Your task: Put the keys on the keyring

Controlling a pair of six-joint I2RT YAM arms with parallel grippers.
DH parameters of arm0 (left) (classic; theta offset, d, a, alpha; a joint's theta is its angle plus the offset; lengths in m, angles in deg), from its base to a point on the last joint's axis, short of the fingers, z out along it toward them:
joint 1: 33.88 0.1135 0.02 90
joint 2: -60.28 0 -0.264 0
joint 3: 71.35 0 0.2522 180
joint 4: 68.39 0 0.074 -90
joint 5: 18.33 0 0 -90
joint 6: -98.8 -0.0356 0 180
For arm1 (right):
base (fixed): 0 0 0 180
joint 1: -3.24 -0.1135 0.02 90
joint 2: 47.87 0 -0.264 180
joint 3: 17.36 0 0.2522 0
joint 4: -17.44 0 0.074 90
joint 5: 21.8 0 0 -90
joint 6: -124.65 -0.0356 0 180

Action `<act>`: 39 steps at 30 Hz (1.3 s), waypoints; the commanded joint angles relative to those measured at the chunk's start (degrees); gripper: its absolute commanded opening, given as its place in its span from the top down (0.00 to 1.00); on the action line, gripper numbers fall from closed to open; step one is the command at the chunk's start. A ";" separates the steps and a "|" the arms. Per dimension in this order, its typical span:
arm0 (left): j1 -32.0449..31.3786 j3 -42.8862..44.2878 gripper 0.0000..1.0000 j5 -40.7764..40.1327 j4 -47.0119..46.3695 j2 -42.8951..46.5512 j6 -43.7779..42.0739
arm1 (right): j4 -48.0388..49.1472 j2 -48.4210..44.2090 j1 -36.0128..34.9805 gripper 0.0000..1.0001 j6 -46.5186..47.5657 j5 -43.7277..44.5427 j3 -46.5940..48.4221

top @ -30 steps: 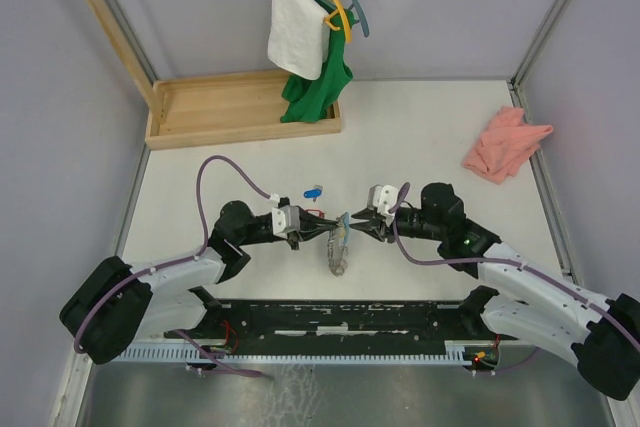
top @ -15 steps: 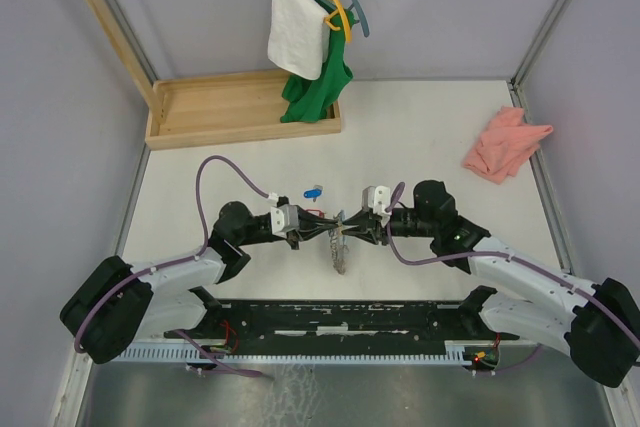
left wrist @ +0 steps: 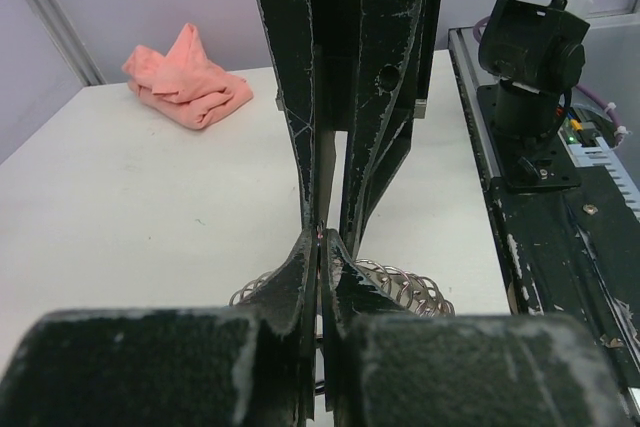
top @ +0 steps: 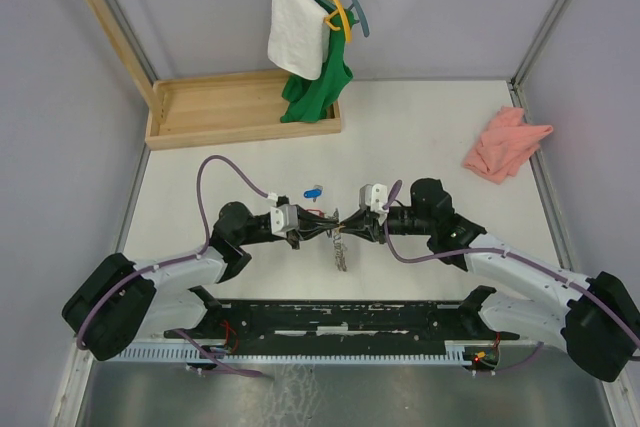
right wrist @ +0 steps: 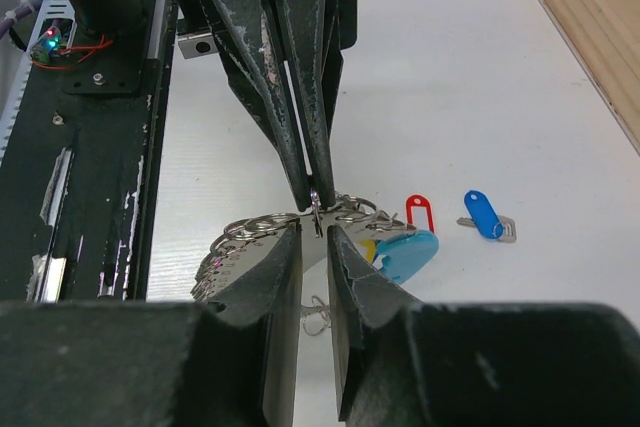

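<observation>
Brought in tip to tip with the left gripper [right wrist: 312, 187], pinched shut on the keyring [right wrist: 262, 230], right gripper [right wrist: 315, 237] narrowed, grip impossible to tell; red key [right wrist: 421, 214] and blue key [right wrist: 486, 217] loose on the table [right wrist: 450, 67], not yet threaded.

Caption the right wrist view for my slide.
Left gripper and right gripper meet at the keyring; red key and blue key lie loose nearby.
</observation>
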 commanded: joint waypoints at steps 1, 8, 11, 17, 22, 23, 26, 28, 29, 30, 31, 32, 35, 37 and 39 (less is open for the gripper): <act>0.05 0.74 0.97 1.32 -5.80 -0.16 2.86 | 3.67 -0.87 0.21 0.76 -0.95 -1.29 2.71; 0.04 0.92 0.97 1.69 -6.34 -0.50 3.19 | 3.79 -0.96 0.19 0.79 -1.26 -2.01 2.74; -0.04 0.93 0.97 2.23 -7.29 -0.91 3.99 | 3.78 -0.77 0.19 0.86 -1.22 -2.18 2.84; 0.04 0.89 0.97 2.24 -7.48 -1.36 5.04 | -1.60 -0.63 0.23 0.99 0.16 -2.76 5.11; -0.04 2.02 0.77 -1.01 1.10 1.89 4.02 | -16.44 -1.33 0.24 0.99 2.77 2.47 11.48; -0.01 2.38 0.73 -2.29 3.88 3.04 3.66 | -18.91 -1.44 0.19 0.99 2.93 3.83 12.79; -0.03 3.60 0.64 -8.38 14.13 6.56 3.28 | -24.85 -0.93 -0.02 0.99 1.71 8.70 16.60; 0.03 4.25 0.55 -12.70 19.30 8.82 3.87 | -31.40 0.54 -0.35 0.99 1.32 11.47 20.62; 0.05 4.35 0.52 -14.64 21.28 9.87 4.21 | -35.07 1.43 -0.61 0.99 1.44 13.12 23.02; -0.02 4.13 0.49 -16.73 22.53 10.98 4.71 | -38.76 2.35 -0.88 0.99 1.64 14.70 25.17; -0.03 3.68 0.49 -18.80 23.27 11.89 5.27 | -42.00 3.32 -1.05 0.99 1.89 15.86 27.35; 0.03 3.20 0.48 -21.27 23.77 12.84 6.03 | -45.45 4.29 -1.31 0.99 2.12 17.09 29.40; 0.04 1.96 0.44 -27.90 25.34 14.23 8.36 | -55.59 7.42 -2.03 0.99 3.13 21.25 35.30; 0.06 1.68 0.41 -32.00 26.76 14.30 10.13 | -62.32 9.90 -2.65 0.99 4.23 24.33 39.22; 0.05 1.43 0.40 -35.68 28.20 14.22 11.59 | -68.99 11.68 -3.32 0.99 5.43 27.24 42.37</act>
